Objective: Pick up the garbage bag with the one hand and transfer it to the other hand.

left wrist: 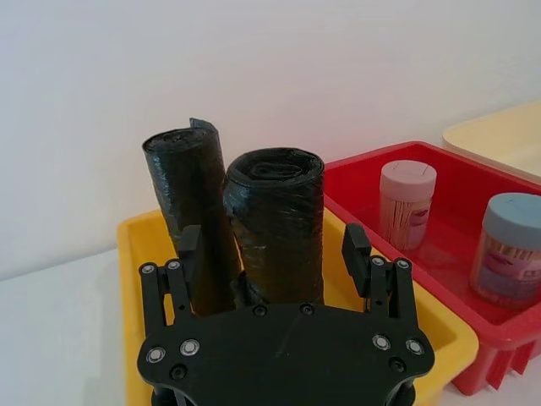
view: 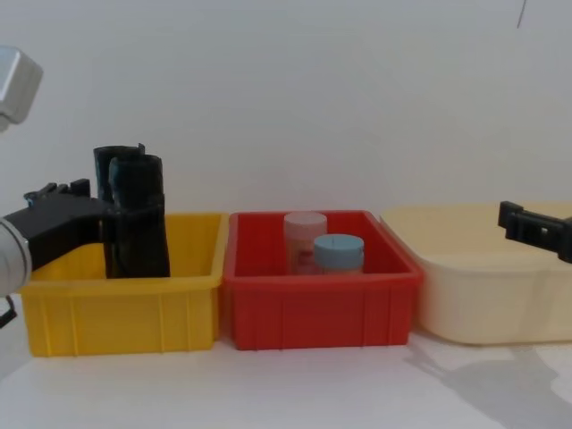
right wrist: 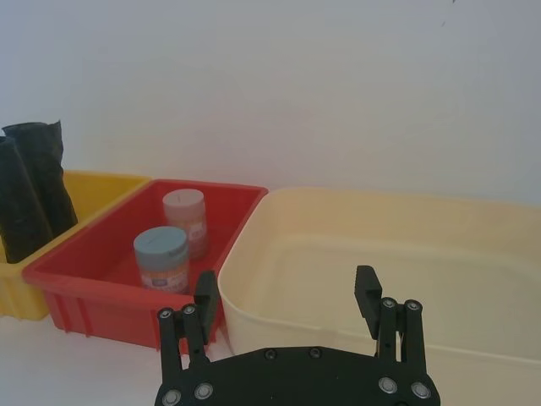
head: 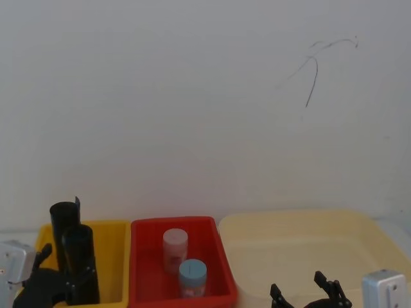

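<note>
The garbage bag [left wrist: 275, 224], a thick glossy black roll, stands upright in the yellow bin [left wrist: 135, 254]. It also stands out in the chest view [view: 145, 223] and the head view [head: 81, 260]. My left gripper [left wrist: 272, 249] is open with one finger on each side of the roll, and there are gaps between the fingers [left wrist: 356, 248] and the roll. A slimmer black roll with a ragged top [left wrist: 179, 182] stands just behind it. My right gripper [right wrist: 286, 292] hangs open and empty over the cream tub [right wrist: 254, 254], far from the garbage bag.
A red bin [head: 144, 269] sits between the yellow bin and the cream tub, holding a pink-lidded jar [head: 174, 247] and a blue-lidded jar [head: 192, 276]. A white wall rises close behind all three bins.
</note>
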